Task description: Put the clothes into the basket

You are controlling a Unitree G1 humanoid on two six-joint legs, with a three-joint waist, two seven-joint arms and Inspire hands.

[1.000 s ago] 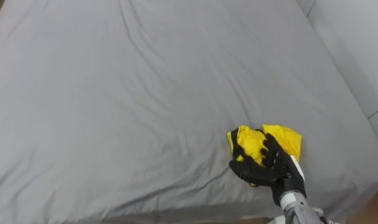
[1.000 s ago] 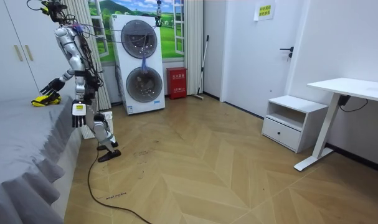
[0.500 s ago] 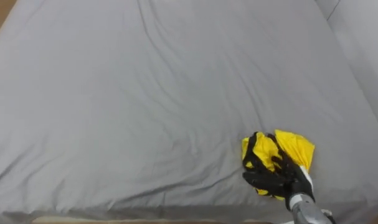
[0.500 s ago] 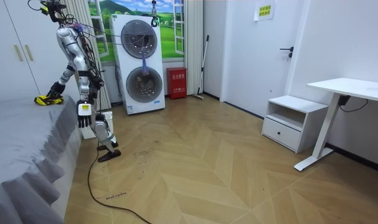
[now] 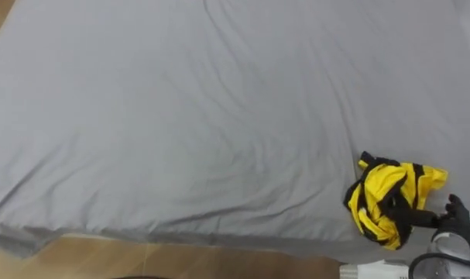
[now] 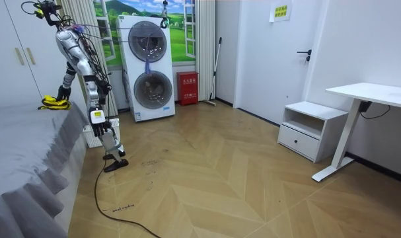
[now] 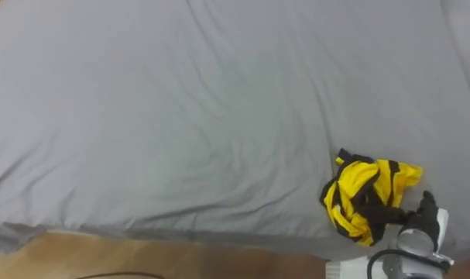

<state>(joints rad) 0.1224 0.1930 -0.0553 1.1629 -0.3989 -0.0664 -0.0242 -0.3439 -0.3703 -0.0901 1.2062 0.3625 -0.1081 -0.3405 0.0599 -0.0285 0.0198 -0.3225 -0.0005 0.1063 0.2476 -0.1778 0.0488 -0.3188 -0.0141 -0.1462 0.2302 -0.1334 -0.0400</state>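
Observation:
A crumpled yellow and black garment (image 5: 391,203) lies on the grey bed sheet (image 5: 188,116), close to the bed's near edge at the lower right. My right hand (image 5: 456,222) comes in from the lower right corner, just right of the garment, with its dark fingers curled on the cloth's right edge. In the room view I stand at the bed's side, leaning over it, right arm stretched out to the garment (image 6: 52,102). My left hand (image 6: 97,119) hangs relaxed by my side.
The bed's near edge and a strip of wooden floor (image 5: 41,262) run along the bottom left. Behind me stand two stacked washing machines (image 6: 149,69). A white nightstand (image 6: 311,129) and a white desk (image 6: 372,99) stand across the room.
The right hand has slid off the top of the garment to its right edge and dragged it toward the bed's edge. The head camera has shifted, so the floor now shows.

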